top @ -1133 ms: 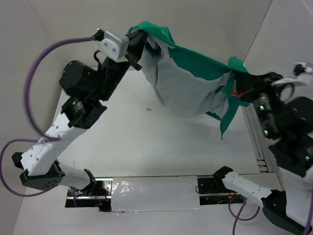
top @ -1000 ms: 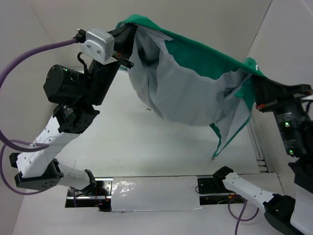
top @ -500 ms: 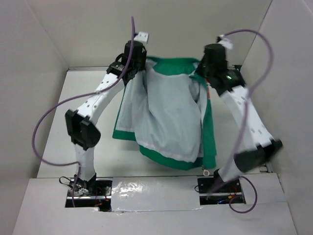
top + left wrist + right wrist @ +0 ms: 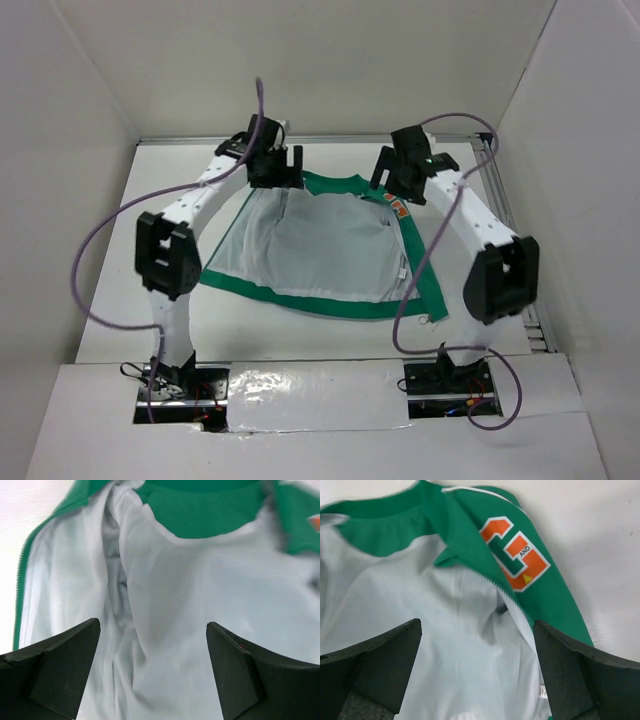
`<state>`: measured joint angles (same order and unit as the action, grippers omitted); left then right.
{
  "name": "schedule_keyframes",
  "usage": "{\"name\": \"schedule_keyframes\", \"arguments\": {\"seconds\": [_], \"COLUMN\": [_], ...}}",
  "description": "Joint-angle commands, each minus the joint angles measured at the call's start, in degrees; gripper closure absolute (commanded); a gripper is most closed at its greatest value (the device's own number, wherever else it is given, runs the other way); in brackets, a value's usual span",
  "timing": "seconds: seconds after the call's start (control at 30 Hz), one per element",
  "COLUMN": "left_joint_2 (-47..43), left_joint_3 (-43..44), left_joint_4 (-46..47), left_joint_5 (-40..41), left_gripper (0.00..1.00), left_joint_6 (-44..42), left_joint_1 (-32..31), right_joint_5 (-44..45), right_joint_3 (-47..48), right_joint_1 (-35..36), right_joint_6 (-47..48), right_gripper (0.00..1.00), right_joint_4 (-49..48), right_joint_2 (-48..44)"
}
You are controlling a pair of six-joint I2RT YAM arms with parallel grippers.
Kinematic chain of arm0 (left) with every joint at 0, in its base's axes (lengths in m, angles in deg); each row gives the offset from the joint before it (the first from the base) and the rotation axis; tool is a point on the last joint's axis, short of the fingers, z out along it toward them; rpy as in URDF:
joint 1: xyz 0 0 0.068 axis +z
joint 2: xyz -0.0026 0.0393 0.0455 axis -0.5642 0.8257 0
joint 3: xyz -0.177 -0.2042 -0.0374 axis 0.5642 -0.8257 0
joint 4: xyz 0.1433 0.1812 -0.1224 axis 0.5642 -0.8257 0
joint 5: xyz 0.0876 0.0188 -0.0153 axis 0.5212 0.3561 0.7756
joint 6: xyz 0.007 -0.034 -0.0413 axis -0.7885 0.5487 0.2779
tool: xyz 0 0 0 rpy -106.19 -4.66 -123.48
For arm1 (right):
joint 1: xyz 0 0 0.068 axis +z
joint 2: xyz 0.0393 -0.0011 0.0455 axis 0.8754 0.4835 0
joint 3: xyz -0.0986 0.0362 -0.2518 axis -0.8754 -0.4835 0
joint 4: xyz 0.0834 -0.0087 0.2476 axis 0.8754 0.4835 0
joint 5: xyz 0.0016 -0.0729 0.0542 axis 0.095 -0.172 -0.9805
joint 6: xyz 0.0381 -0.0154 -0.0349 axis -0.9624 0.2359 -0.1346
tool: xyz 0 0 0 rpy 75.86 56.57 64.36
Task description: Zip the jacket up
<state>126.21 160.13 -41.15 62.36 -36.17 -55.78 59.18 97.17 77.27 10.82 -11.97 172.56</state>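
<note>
jacket: lies open on the table, pale lining up, collar at the far side, green hem toward the arm bases; zip undone.
left gripper: jaws wide apart, empty, hovering over the lining near the collar.
right gripper: jaws apart, holding nothing, above the panel with the orange patch.
step in hand: letting go of the jacket after laying it flat on the table.
closing the front panels well: pinch each panel at its zipper teeth, not the loose lining; fold inward evenly and line up the bottom ends at the hem.
risk: grabbing two layers bunches the cloth.
</note>
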Motion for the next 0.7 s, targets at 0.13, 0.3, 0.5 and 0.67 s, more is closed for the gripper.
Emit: {"name": "schedule_keyframes", "arguments": {"seconds": [0.13,0.3,0.5,0.67], "left_joint_2": [-21.1,-27.5,-21.6,-17.5], "left_joint_3": [-24.0,-41.6,-48.5,-52.3], "left_joint_4": [-2.2,-3.0,0.4,5.6], "left_joint_5": [-2.2,-0.2,-0.8,-3.5], "left_gripper": [0.01,0.01,0.01,0.01], "left_joint_6": [13.4,21.9,20.5,17.4], "left_joint_1": [8.2,24.5,29.3,28.9], "right_joint_5": [-2.1,-3.7,-3.6,-4.7], "right_joint_3": [-23.0,-36.6,-42.6,-44.2], "right_joint_1": [-1.0,-3.8,-5.7,-7.0], "right_joint_6": [-6.3,-8.9,-10.1,-9.8], "right_gripper": [0.0,0.0,0.0,0.0], "right_joint_4": [-6.6,-7.6,-9.0,-10.1], "right_joint_2": [-21.4,-31.6,-35.0,-33.2]}}
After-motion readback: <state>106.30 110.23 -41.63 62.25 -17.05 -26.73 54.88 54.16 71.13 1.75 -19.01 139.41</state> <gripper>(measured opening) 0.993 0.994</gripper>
